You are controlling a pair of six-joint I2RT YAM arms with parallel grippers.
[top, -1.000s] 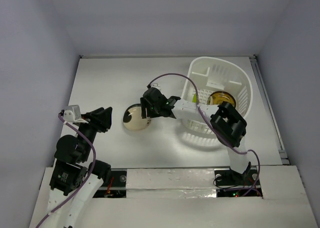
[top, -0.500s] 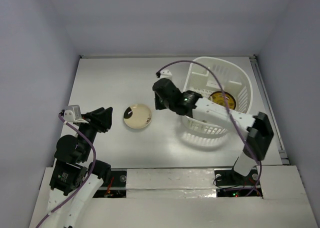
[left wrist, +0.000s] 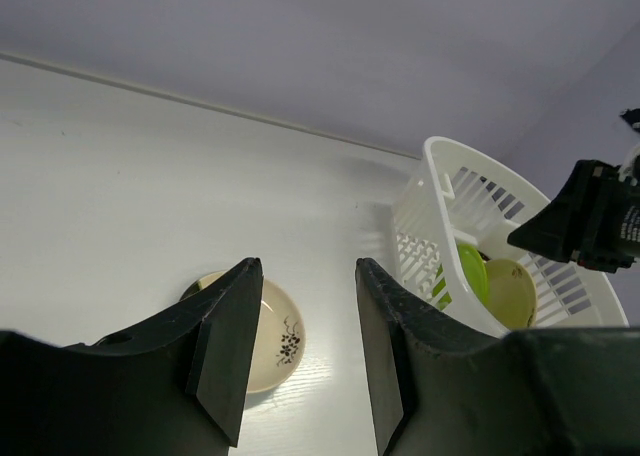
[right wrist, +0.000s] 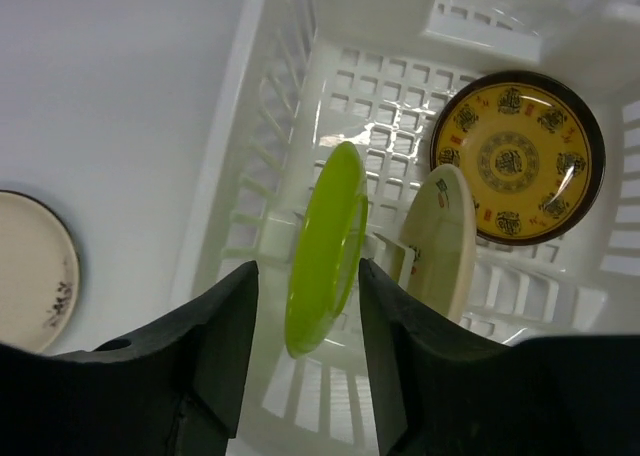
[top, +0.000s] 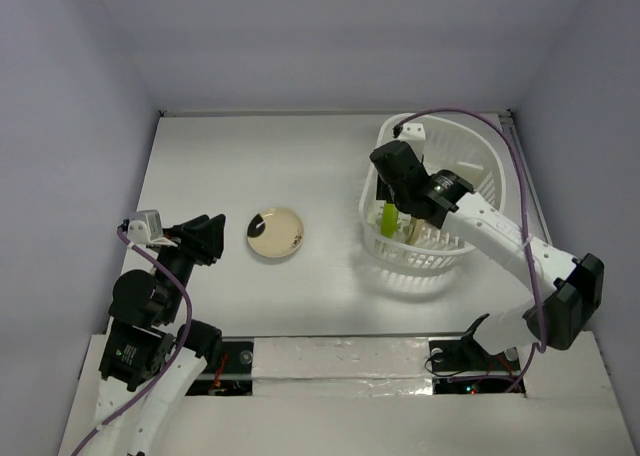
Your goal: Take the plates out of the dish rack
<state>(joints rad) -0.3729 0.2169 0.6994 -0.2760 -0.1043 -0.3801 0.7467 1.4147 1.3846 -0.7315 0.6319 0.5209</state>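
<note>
The white dish rack [top: 470,141] stands at the right of the table. In the right wrist view, inside the rack [right wrist: 270,126], a lime green plate [right wrist: 322,251] and a cream plate [right wrist: 440,241] stand on edge, and a yellow-orange patterned plate [right wrist: 517,158] lies beyond them. My right gripper [right wrist: 307,271] is open above the lime plate, one jaw on each side of it, not touching. It hangs over the rack's left part [top: 385,191]. A cream plate with dark marks [top: 276,233] lies flat on the table. My left gripper [left wrist: 308,271] is open and empty, near it [top: 215,231].
The left wrist view shows the cream plate [left wrist: 275,341] just beyond the left fingers and the rack [left wrist: 440,206] farther right, with the lime plate [left wrist: 472,273] inside. Walls enclose the table on three sides. The right arm's purple cable loops over the rack.
My right gripper has left the cream plate on the table and swung right to hang over the rack above the lime plate. The left arm has not moved.
</note>
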